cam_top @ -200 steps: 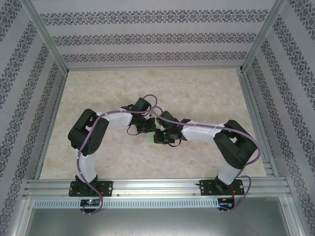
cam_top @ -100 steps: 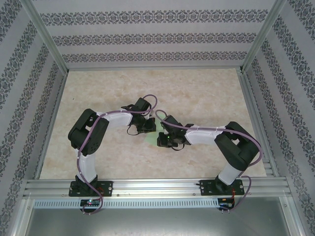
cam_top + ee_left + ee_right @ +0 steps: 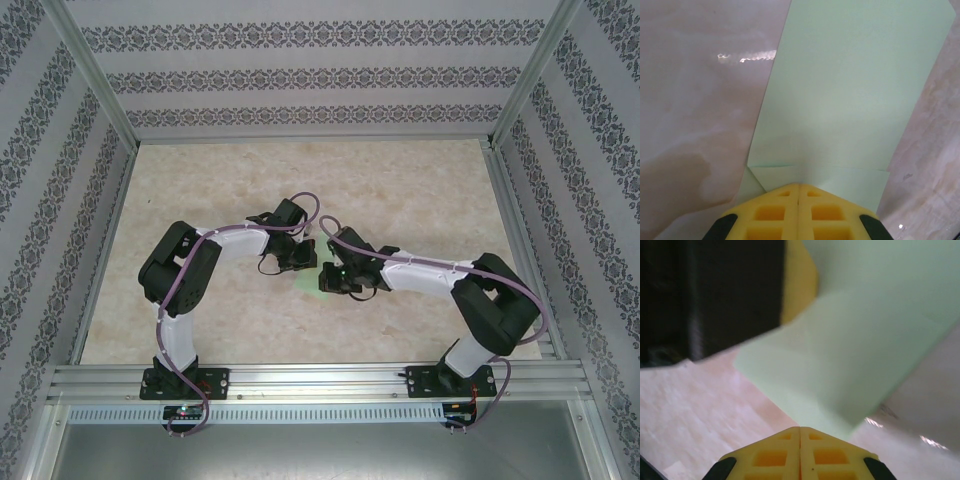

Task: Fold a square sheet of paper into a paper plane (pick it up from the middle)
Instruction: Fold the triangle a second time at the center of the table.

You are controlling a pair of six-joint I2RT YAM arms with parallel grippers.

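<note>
The square sheet of paper (image 3: 850, 90) is pale green and lies partly folded on the table, with a crease line and an angled flap near my left fingertips. In the top view only a sliver of the paper (image 3: 306, 277) shows between the two wrists. My left gripper (image 3: 799, 185) is shut, its yellow tips resting on the paper's near edge. My right gripper (image 3: 800, 428) is shut too, its tips at the near corner of a blurred flap of the paper (image 3: 855, 355). I cannot tell whether either one pinches the paper. The left gripper's black and yellow body (image 3: 715, 295) sits just beyond that flap.
Both arms reach inward and meet at the middle of the marble-patterned table (image 3: 400, 190). Aluminium frame rails (image 3: 300, 380) run along the near edge and sides, with patterned walls behind. Bare tabletop lies to the far side and to both sides of the grippers.
The right arm's elbow has swung out to the right and its wrist has shifted slightly, uncovering a little more of the green paper. The left arm has stayed still.
</note>
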